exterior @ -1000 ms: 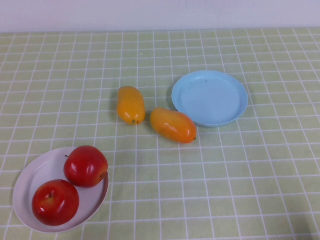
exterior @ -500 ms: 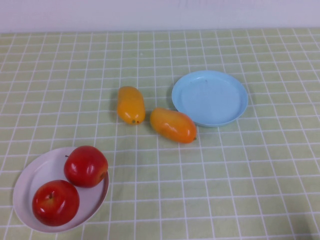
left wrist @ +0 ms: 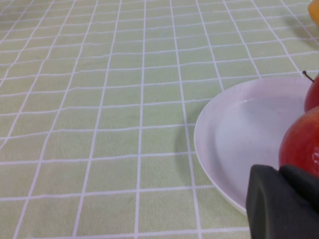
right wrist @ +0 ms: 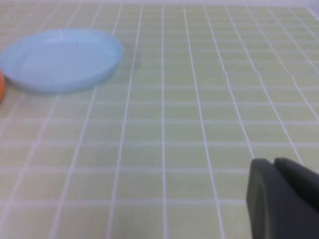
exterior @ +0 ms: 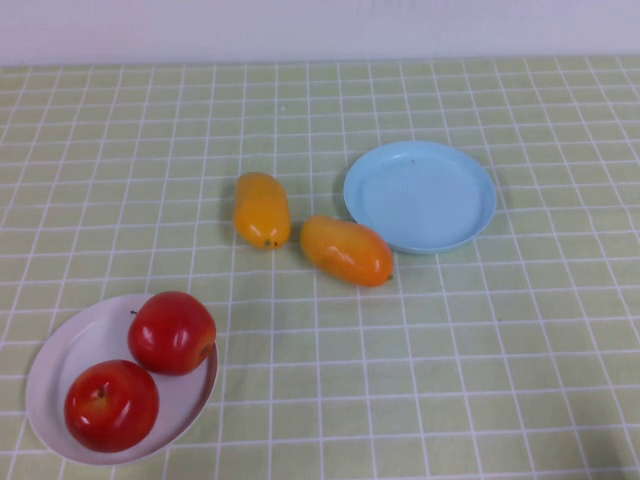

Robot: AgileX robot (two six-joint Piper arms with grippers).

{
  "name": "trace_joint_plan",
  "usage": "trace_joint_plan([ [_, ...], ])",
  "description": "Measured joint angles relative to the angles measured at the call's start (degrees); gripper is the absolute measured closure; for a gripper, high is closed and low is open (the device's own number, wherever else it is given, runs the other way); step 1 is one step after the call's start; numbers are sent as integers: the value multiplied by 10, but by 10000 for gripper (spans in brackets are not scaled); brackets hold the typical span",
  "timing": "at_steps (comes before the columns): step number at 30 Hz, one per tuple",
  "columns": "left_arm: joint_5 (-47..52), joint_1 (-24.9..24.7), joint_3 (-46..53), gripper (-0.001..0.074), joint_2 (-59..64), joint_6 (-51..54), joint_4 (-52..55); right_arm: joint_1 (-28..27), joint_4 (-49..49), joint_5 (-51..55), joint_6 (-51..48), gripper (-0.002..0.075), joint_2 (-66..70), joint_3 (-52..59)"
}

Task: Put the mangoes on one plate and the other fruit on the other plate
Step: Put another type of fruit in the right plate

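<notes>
I see a table covered edge to edge with a pale green cloth (exterior: 470, 330) in a white grid pattern, squares running straight back to the far edge. Behind it I get a plain white wall (exterior: 320, 28), no window, no other furniture in frame. Light reads soft and even from above, short faint shadows on the cloth, slight sheen and some mild wrinkling of the grid lines in the left wrist view (left wrist: 89, 114); same cloth fills the right wrist view (right wrist: 199, 124), grid lines there look flat and regular.
</notes>
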Motion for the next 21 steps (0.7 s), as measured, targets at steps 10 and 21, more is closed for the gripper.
trace_joint_plan([
  [10, 0, 0, 0, 731, 0, 0, 0, 0, 290, -153, 0, 743, 0, 0],
  [21, 1, 0, 0, 731, 0, 0, 0, 0, 359, 52, 0, 743, 135, -141],
])
